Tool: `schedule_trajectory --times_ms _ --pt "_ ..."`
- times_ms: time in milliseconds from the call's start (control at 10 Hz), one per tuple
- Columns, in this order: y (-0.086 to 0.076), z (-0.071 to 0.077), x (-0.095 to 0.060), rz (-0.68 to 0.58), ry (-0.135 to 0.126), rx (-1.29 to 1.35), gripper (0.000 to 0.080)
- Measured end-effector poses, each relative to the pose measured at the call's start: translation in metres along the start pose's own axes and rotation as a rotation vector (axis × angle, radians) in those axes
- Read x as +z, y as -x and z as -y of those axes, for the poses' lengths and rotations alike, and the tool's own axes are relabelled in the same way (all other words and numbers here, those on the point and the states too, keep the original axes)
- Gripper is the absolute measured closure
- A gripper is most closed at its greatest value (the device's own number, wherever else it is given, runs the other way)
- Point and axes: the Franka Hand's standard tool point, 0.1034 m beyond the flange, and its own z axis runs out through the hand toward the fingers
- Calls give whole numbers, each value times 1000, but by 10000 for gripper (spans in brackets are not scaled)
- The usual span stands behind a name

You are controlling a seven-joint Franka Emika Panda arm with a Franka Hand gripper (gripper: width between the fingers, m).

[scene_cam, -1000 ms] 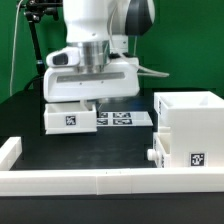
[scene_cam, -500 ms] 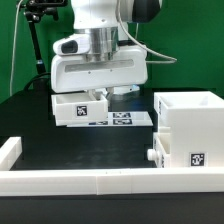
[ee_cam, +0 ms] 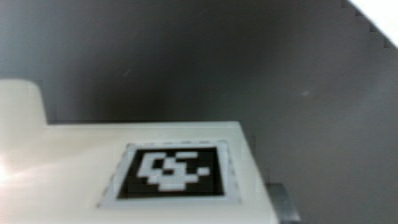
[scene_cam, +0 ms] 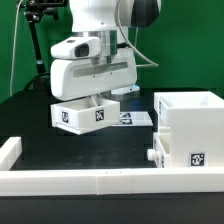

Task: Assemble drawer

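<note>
My gripper (scene_cam: 96, 99) is shut on a small white drawer tray (scene_cam: 84, 114) and holds it level a little above the black table, left of the middle in the exterior view. Two tags show on the tray's near faces. The tall white housing (scene_cam: 190, 130) stands at the exterior view's right, with a knobbed tray (scene_cam: 157, 156) in its lower left side. In the wrist view the held tray (ee_cam: 71, 150) is at the lower left with one tag (ee_cam: 175, 170), and a grey finger (ee_cam: 286, 203) shows at its edge.
The marker board (scene_cam: 128, 119) lies flat behind the held tray. A long low white border wall (scene_cam: 90, 181) runs along the front, with a low side wall running back at the exterior view's left. A camera stand (scene_cam: 36, 40) is at the back left.
The tray has been lifted off the table and turned, so a corner now faces the exterior camera. The gripper has risen and rotated with it.
</note>
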Motion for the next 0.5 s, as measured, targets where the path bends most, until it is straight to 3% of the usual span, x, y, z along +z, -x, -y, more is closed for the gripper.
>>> schedule_trajectory --times_ms 200,500 --pt "-17 -15 -10 17 18 -227 757" --pt "-12 -14 -7 26 13 -399 757"
